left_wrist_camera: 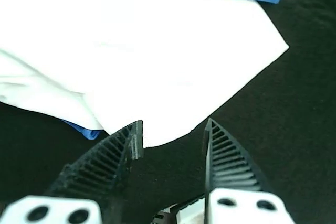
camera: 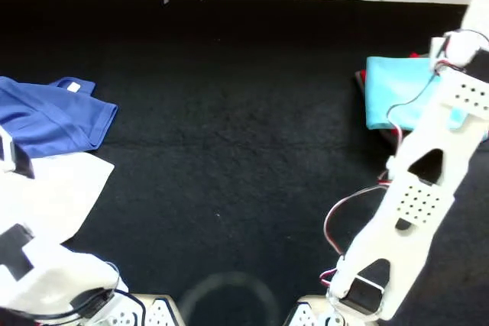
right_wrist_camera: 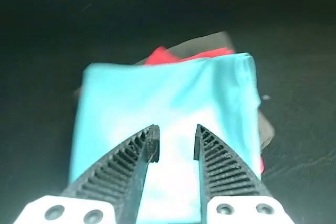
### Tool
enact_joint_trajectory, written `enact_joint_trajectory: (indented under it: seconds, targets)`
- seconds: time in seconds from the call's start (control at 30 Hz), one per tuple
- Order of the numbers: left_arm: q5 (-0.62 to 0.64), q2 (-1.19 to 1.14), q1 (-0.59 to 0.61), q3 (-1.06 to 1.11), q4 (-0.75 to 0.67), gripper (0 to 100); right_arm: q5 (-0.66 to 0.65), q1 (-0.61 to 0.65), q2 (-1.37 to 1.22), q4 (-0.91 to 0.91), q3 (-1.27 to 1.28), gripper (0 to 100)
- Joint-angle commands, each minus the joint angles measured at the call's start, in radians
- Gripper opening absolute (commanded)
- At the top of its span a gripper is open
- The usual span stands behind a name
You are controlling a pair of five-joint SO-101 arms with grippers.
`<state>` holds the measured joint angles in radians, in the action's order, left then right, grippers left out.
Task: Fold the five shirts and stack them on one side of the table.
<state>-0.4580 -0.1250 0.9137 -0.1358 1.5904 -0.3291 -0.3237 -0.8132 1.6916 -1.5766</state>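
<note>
The light was bright and even, and the black surface point(camera: 229, 112) looked very dark, with almost no shadows on it. The white shirt point(left_wrist_camera: 157, 51) was washed out by glare, its folds hardly visible. A faint pale ring of reflection sat low in the high view.

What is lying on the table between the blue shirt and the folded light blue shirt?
Nothing. In the high view, the stretch of black table between the blue shirt and the light blue shirt is bare.

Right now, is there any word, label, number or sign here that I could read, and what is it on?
No word, number or sign can be read anywhere.
Blue shirt: small white neck label, too small to read.
White shirt: no print shows.
Folded turquoise shirt and the red shirt under it: no print shows.
</note>
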Motion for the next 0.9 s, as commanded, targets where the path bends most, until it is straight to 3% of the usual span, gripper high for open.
enact_joint_trajectory:
  seconds: [0.0,0.2,0.33,0.63,0.87]
  targets:
    - [-0.014,-0.028,0.015,-0.007,-0.092,20,-0.038,0.062,0.151,0.074,-0.038,11.7]
    - [0.058,-0.05,-0.061,-0.002,-0.437,20,-0.038,0.059,0.303,0.076,-0.033,11.7]
    - [0.066,-0.131,-0.186,-0.024,-0.499,20,-0.038,0.042,0.453,0.076,0.048,11.7]
    - [0.114,-0.461,-0.315,-0.294,-0.543,20,-0.043,0.053,1.073,0.071,0.928,11.7]
    - [0.112,-0.699,-0.326,-0.498,-0.542,20,-0.044,0.17,1.454,0.051,1.518,11.7]
